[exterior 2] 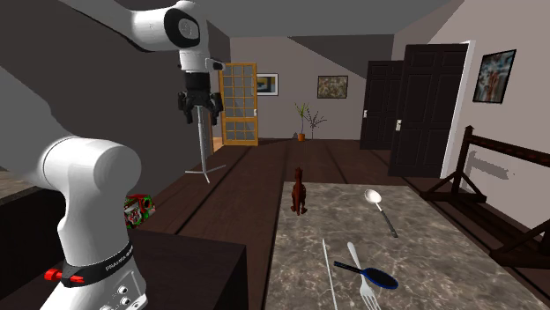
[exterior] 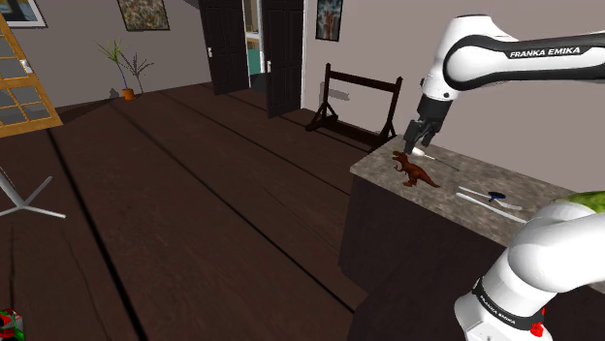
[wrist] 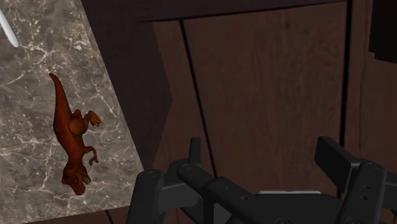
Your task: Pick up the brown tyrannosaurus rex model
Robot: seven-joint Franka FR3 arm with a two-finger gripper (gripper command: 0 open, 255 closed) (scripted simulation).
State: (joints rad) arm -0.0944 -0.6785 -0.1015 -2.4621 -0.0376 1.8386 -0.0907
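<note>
In the second exterior view the white arm (exterior 2: 88,189) is rising at the left. Its black gripper (exterior 2: 198,113) is hanging high over the dark wooden floor (exterior 2: 238,189), released, with the fingers standing apart and nothing between them. The brown tyrannosaurus rex model (exterior 2: 300,191) is standing upright on the marbled counter (exterior 2: 423,255), near the counter's far end and close to its edge. It is sitting at about four o'clock from the gripper and well apart from it. A pale spoon (exterior 2: 381,210) is lying flat at about three o'clock from the model. A fork (exterior 2: 370,298) and a dark blue utensil (exterior 2: 379,279) are lying together at five o'clock, nearer the camera. In the shoulder view the gripper is showing at twelve o'clock from the model, with the utensils lying at about four o'clock on the same counter. In the wrist view the open fingers (wrist: 334,158) are hanging over the floor beyond the counter's edge. The model is standing off to one side of them, on the marble just beside that edge, untouched.
</note>
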